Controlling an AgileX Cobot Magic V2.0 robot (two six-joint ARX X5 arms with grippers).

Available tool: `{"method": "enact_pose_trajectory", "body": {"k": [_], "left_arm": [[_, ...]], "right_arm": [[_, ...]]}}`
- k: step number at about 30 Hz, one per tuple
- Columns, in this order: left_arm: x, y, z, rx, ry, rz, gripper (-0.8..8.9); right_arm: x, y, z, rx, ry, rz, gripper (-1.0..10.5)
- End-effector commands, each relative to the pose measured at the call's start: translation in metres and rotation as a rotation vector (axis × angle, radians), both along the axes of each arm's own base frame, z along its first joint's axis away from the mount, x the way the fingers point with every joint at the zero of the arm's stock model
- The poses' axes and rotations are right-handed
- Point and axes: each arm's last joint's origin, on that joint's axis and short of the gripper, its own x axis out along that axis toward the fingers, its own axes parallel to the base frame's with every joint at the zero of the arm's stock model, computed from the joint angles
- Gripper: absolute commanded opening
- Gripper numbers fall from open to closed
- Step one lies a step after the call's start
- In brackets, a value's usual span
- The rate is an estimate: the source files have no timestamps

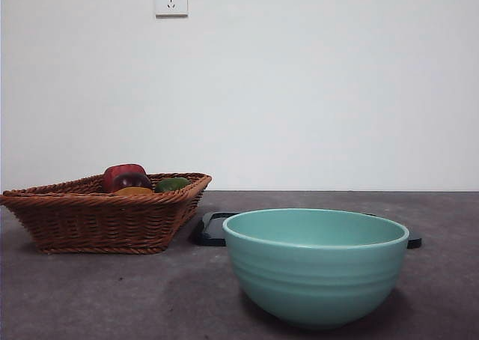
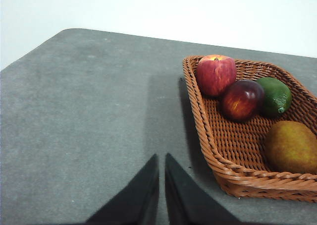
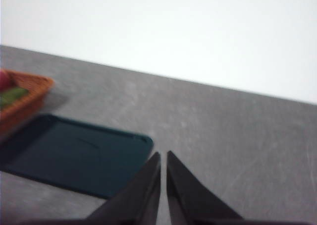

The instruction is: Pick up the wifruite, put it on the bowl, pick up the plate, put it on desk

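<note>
From the front you are seeing only a sliver of the wifruite (image 1: 134, 192) behind the basket (image 1: 105, 216) rim; the left wrist camera is showing it whole (image 2: 291, 146), lying in the basket well away from the table's left edge. The bowl (image 1: 316, 265) is hiding most of the dark plate (image 1: 212, 229). Both the left gripper (image 2: 161, 160) and the right gripper (image 3: 163, 158) are hovering clenched, holding nothing.

No readable text, label, brand, number or sign shows in any view.
</note>
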Motion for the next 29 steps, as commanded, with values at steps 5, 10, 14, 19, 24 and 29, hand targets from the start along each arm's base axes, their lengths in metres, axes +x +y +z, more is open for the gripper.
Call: {"method": "enact_pose_trajectory", "body": {"k": [5,10,14,19,24,29], "left_arm": [[0.001,0.0,-0.007,0.012,0.023,-0.001,0.19],[0.001,0.0,-0.007,0.012,0.023,-0.001,0.19],[0.001,0.0,-0.007,0.012,0.023,-0.001,0.19],[0.001,0.0,-0.007,0.012,0.022,-0.001,0.19],[0.001,0.0,-0.007,0.012,0.022,-0.001,0.19],[0.001,0.0,-0.007,0.012,0.023,-0.001,0.19]], "right_arm": [[0.02,-0.001,-0.05,0.059,-0.005,-0.042,0.2],[0.026,-0.002,-0.071,0.074,0.023,-0.084,0.2],[0.028,-0.003,-0.083,0.07,0.057,-0.114,0.2],[0.027,-0.005,-0.089,0.075,0.084,-0.173,0.2],[0.027,-0.007,-0.09,0.076,0.085,-0.184,0.2],[0.028,-0.007,-0.089,0.076,0.08,-0.185,0.2]]}}
